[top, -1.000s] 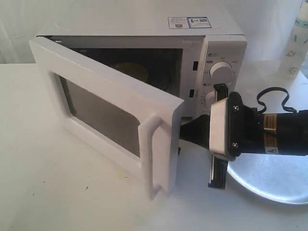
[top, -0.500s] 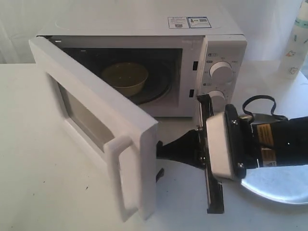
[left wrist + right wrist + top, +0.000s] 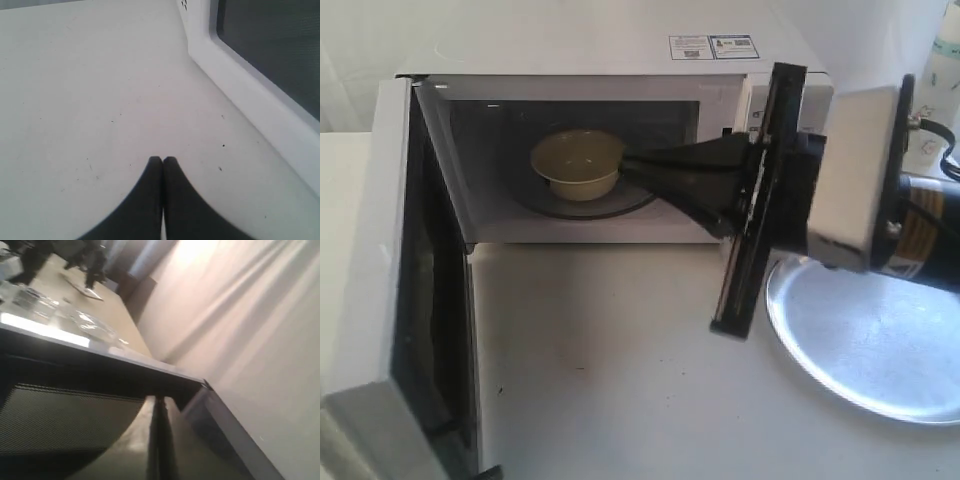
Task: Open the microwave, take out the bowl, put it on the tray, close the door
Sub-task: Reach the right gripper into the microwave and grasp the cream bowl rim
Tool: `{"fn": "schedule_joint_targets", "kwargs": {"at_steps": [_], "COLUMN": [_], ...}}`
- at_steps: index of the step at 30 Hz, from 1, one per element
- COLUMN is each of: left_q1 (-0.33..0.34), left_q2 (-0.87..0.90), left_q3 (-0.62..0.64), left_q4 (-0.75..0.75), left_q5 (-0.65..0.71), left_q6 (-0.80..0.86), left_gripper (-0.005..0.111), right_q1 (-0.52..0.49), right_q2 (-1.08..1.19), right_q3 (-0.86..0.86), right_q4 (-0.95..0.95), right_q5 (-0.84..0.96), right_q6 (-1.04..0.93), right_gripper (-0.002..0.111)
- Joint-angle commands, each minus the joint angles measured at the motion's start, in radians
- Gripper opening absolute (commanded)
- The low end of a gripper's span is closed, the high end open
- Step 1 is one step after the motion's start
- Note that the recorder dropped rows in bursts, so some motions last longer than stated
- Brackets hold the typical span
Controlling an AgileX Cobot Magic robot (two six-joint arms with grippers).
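Note:
The white microwave [image 3: 620,55] stands at the back with its door [image 3: 370,250] swung fully open to the left. The cream bowl [image 3: 577,163] sits on the turntable inside. My right gripper [image 3: 632,165] is high in front of the microwave, its black fingers pressed together, tips only overlapping the bowl's right rim in the exterior view. In the right wrist view the right gripper [image 3: 159,401] is shut and empty, and the bowl is out of sight. The silver tray [image 3: 865,340] lies on the table at the right. My left gripper [image 3: 162,160] is shut, well above the table beside the door's outer face [image 3: 260,65].
The right arm's body [image 3: 860,180] hides the knobs and hangs over the tray's back edge. A white bottle [image 3: 942,60] stands at the far back right. White tabletop [image 3: 620,350] stretches between the open door and the tray.
The door swung from half open to fully open on the left. My right gripper left the door's edge and rose in front of the microwave.

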Motion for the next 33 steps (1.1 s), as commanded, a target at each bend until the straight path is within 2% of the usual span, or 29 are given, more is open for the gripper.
{"fn": "schedule_joint_targets", "kwargs": {"at_steps": [1,4,9,12,15,18,23,25,27,29,33], "left_q1": [-0.003,-0.003,-0.003,-0.003,-0.003,-0.003,-0.003,-0.003,-0.003,-0.003,-0.003], "left_q2": [-0.002,-0.002,-0.002,-0.002,-0.002,-0.002,-0.002,-0.002,-0.002,-0.002,-0.002], "left_q3": [-0.003,-0.003,-0.003,-0.003,-0.003,-0.003,-0.003,-0.003,-0.003,-0.003,-0.003], "left_q4": [-0.008,-0.008,-0.008,-0.008,-0.008,-0.008,-0.008,-0.008,-0.008,-0.008,-0.008], "left_q5": [0.002,0.002,0.002,0.002,0.002,0.002,0.002,0.002,0.002,0.002,0.002], "left_q6": [0.0,0.0,0.0,0.0,0.0,0.0,0.0,0.0,0.0,0.0,0.0], "left_gripper": [0.0,0.0,0.0,0.0,0.0,0.0,0.0,0.0,0.0,0.0,0.0], "right_q1": [0.035,0.067,0.127,0.155,0.18,0.183,0.187,0.193,0.2,0.204,0.206], "right_q2": [0.026,0.118,0.344,0.486,0.626,0.737,0.859,0.893,0.917,0.93,0.936], "right_q3": [-0.028,-0.085,-0.237,-0.351,-0.451,-0.552,-0.707,-0.763,-0.812,-0.844,-0.88], "right_q4": [0.194,0.205,0.387,0.392,0.384,0.391,0.449,0.449,0.447,0.447,0.461], "right_q5": [0.193,0.197,0.201,0.201,0.203,0.234,0.439,0.536,0.618,0.654,0.683], "right_q6": [-0.041,-0.083,-0.239,-0.263,-0.271,-0.348,-0.363,-0.363,-0.365,-0.365,-0.365], "right_gripper": [0.0,0.0,0.0,0.003,0.014,0.032,0.067,0.072,0.07,0.061,0.029]}}
